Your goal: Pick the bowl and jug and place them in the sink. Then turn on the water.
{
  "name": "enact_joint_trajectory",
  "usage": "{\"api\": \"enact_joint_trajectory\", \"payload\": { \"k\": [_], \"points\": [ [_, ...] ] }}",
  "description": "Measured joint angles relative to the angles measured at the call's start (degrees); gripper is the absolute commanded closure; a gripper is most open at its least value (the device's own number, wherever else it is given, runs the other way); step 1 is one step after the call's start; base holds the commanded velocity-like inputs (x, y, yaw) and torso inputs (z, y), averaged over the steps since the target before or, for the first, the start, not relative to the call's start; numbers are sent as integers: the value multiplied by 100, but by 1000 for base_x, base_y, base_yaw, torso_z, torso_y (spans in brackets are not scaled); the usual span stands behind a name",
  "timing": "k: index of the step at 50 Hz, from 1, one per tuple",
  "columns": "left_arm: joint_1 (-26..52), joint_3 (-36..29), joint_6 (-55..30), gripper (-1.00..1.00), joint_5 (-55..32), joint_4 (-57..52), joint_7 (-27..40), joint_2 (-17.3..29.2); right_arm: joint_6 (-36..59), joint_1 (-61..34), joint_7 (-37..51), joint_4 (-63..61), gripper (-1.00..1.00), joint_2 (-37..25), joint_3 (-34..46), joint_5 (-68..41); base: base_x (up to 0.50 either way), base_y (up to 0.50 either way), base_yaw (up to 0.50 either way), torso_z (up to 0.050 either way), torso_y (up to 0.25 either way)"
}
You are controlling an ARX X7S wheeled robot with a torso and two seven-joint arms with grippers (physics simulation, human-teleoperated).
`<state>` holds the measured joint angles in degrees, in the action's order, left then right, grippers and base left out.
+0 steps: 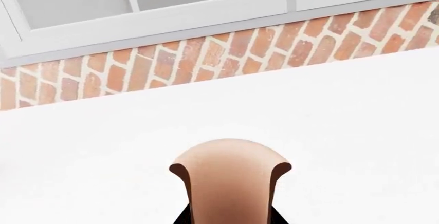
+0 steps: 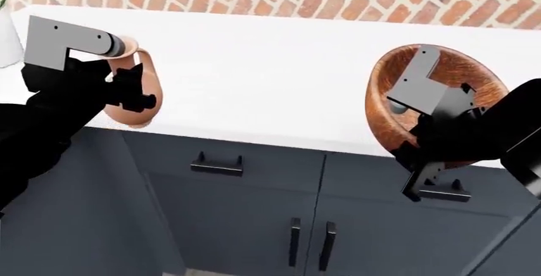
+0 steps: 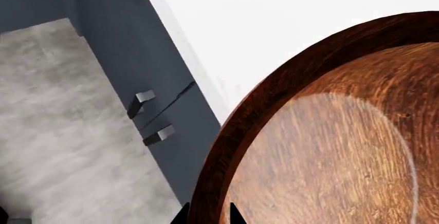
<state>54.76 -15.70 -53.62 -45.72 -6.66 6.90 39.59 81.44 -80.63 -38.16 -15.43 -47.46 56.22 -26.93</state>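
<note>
In the left wrist view the jug (image 1: 230, 180) sits between the left gripper's dark fingers, lip toward the brick wall (image 1: 205, 59), above the white counter (image 1: 329, 121). In the head view the left gripper (image 2: 127, 95) pinches the jug at the counter's front edge, and the right gripper (image 2: 422, 121) clamps the tilted bowl (image 2: 422, 76). The right wrist view shows its fingers astride the bowl's rim. Both items appear grasped; carrying is the step in hand. No sink is visible, so the next move calls for finding it first.
</note>
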Motion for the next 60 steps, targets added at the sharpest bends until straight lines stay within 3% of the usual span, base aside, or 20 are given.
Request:
{"api": "enact_joint_trajectory", "payload": {
  "k": [25, 33, 60],
  "points": [
    [24, -62, 36, 100, 28, 40, -11, -12, -59, 22, 54, 28, 100, -6, 15, -38, 0, 8, -500, 0, 2],
    [44, -81, 29, 100, -12, 33, -11, -29, -86, 22, 78, 52, 100, 0, 24, -29, 0, 0, 0, 1, 3],
    [33, -83, 15, 100, -1, -11, 25, 18, -112, 100, 177, 88, 100, -3, -115, -137, -500, 9, 0, 1, 2]
  ]
}}
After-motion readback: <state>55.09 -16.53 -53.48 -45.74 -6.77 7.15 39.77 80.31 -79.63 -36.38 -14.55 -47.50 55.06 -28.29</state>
